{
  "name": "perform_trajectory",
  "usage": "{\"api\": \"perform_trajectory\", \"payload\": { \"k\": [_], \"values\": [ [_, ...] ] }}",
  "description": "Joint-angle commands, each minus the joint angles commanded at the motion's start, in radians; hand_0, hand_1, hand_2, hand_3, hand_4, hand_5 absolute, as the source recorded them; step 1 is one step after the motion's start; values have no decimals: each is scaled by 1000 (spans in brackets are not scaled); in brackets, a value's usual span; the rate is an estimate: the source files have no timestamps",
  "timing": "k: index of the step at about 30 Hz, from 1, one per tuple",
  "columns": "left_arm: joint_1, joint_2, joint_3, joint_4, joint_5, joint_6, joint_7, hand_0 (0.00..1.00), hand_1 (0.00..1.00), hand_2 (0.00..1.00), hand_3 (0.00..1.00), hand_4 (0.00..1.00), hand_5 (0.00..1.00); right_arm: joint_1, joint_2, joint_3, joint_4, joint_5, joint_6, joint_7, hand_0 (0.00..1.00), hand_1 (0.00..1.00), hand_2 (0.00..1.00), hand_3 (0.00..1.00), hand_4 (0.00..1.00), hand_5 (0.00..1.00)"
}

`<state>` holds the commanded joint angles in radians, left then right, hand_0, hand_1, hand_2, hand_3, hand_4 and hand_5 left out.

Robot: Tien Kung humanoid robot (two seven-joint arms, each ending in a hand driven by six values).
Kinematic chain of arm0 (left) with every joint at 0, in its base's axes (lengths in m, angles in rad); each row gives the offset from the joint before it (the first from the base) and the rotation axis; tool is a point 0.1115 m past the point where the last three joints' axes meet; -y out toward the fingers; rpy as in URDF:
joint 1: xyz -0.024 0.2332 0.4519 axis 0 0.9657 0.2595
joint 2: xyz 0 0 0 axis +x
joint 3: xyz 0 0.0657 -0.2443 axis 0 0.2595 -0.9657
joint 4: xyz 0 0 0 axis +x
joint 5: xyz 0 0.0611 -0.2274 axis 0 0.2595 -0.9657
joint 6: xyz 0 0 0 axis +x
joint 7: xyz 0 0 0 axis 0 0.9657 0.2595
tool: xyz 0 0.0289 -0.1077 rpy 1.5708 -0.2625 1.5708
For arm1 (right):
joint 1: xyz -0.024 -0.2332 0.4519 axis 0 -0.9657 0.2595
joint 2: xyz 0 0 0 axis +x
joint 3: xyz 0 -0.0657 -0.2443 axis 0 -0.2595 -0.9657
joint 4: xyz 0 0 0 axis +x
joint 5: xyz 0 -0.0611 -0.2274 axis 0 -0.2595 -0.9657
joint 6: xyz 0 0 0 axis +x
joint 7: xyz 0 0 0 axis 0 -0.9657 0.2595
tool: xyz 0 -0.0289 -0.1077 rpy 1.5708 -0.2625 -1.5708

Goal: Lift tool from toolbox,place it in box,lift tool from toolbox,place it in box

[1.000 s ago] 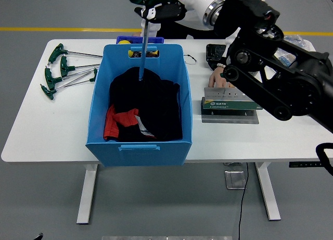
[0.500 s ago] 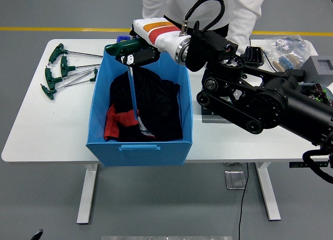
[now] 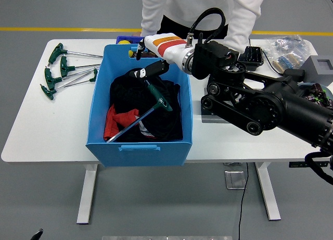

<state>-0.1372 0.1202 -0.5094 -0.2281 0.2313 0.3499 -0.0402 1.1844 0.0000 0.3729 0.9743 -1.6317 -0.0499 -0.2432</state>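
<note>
- Your right hand (image 3: 148, 69) hangs over the back of the blue bin (image 3: 186, 102), fingers loose and holding nothing; the wrench lies free below it.
- That wrench (image 3: 143, 116) rests slantwise inside the bin on the dark cloth (image 3: 165, 120), its green T-handle up near the hand and its thin metal shaft running down toward the front left corner. I judge this drop done.
- The bin is smooth rigid plastic with steep walls, so a long tool settles at a lean.
- The cloth is soft and crumpled, black with a red patch, and cushions the landing.
- More green-handled wrenches (image 3: 60, 71) lie fanned on the white table (image 3: 41, 130), left of the bin.
- A person (image 3: 203, 5) stands at the far side.
- Your left arm is out of view.
</note>
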Motion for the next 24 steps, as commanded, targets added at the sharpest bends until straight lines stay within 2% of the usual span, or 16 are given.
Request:
{"api": "perform_trajectory", "payload": {
  "k": [7, 9, 13, 19, 21, 24],
  "values": [
    [1, 0, 6, 0, -11, 1, -3, 688, 630, 682, 698, 737, 629, -13, -17, 22, -12, -42, 2, 2, 680, 702, 743, 619, 877, 646],
    [1, 0, 8, 0, -14, 1, -4, 688, 627, 682, 697, 738, 630, -18, -36, 34, -17, -69, 2, 1, 686, 700, 745, 626, 913, 662],
    [4, -1, 9, 1, -14, 0, -4, 688, 627, 682, 697, 738, 630, -31, -70, 56, -26, -109, 6, -1, 686, 700, 745, 626, 913, 662],
    [8, -2, 11, 1, -18, 0, -3, 688, 627, 682, 699, 737, 629, -77, -131, 122, -62, -191, 55, -20, 693, 707, 749, 633, 926, 665],
    [9, -2, 11, 2, -18, 0, -3, 688, 627, 681, 697, 737, 629, -98, -156, 145, -71, -217, 80, -21, 728, 729, 776, 652, 960, 686],
    [13, -3, 10, 2, -16, 0, 0, 688, 627, 681, 697, 737, 629, -127, -191, 171, -85, -239, 121, -20, 728, 729, 776, 652, 960, 686]
  ]
}}
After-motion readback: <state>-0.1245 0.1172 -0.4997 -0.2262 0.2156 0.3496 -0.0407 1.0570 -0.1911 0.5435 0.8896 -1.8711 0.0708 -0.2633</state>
